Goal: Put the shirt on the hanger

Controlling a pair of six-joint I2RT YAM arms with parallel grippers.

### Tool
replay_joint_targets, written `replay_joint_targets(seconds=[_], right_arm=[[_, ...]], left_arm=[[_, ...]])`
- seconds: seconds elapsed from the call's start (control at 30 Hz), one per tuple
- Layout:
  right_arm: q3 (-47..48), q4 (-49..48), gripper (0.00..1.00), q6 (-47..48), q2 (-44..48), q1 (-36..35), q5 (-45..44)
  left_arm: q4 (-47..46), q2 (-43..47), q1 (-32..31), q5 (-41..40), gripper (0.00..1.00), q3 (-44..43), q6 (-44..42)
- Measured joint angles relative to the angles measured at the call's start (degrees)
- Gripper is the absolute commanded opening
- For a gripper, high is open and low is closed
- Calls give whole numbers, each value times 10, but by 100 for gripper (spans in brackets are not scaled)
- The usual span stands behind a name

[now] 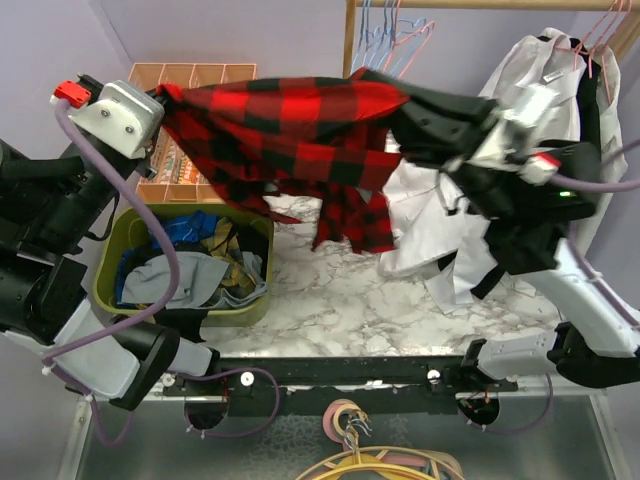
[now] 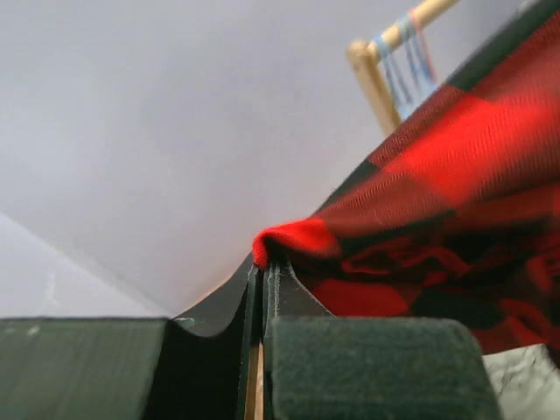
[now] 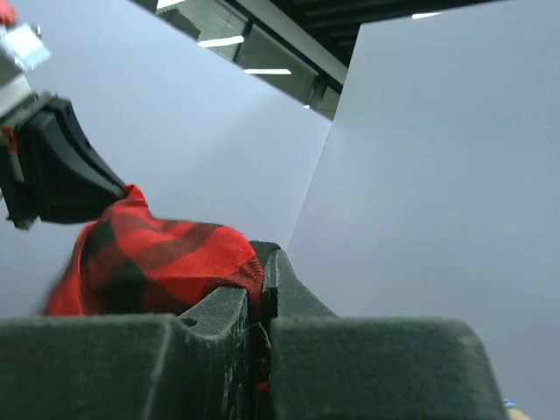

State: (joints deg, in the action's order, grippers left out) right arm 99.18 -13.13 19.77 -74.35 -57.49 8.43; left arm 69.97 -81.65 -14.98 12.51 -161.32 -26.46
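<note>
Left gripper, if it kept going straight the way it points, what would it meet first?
The shirt: the left gripper is shut on a red fold of it. Beyond, the left wrist view shows only plain wall, the rack post off to the right; depth is unclear.

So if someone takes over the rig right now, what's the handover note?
Left gripper: jaws shut on one end of the shirt.
Right gripper: jaws shut on the opposite end.
Shirt: held in the air, stretched between the two arms above the table, with its lower part hanging loose.
Hanger: on the rail behind the shirt's right end, not in the shirt.
Done: shirt is up and spread.
Left: get the hanger into the shirt, probably one shoulder at a time.
</note>
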Motion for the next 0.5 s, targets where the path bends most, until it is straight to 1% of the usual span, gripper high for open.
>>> replay_joint_targets(seconds=[0.07,0.1,0.17,0.2,0.23,0.27,0.3,0.33,0.4,0.5], right_arm=[[54,42,1,-6,11,-2,0],[63,64,1,-12,18,-2,0],[54,99,1,-34,40,-2,0],[36,107,1,-47,51,-2,-1],[0,114,1,-63,67,-2,-2],[-57,117,1,-81,92,-2,-10],[-99,124,1,-94,108,-2,-16],[-160,129,1,-115,128,-2,-31],[-268,138,1,-151,158,-1,-59],[-426,149,1,-209,179,21,-80]], left_arm=[[-17,-15,-14,15,0,-30,10],[-23,-20,-21,27,0,-33,15],[-31,-26,-28,51,0,-12,21],[-40,-24,-29,64,0,26,25],[-50,-19,-29,79,0,72,28],[-63,-13,-29,94,0,128,33],[-83,-5,-29,111,0,208,37],[-99,-1,-29,125,0,272,40],[-143,-2,-31,151,0,440,50],[-190,-47,-30,161,0,602,69]])
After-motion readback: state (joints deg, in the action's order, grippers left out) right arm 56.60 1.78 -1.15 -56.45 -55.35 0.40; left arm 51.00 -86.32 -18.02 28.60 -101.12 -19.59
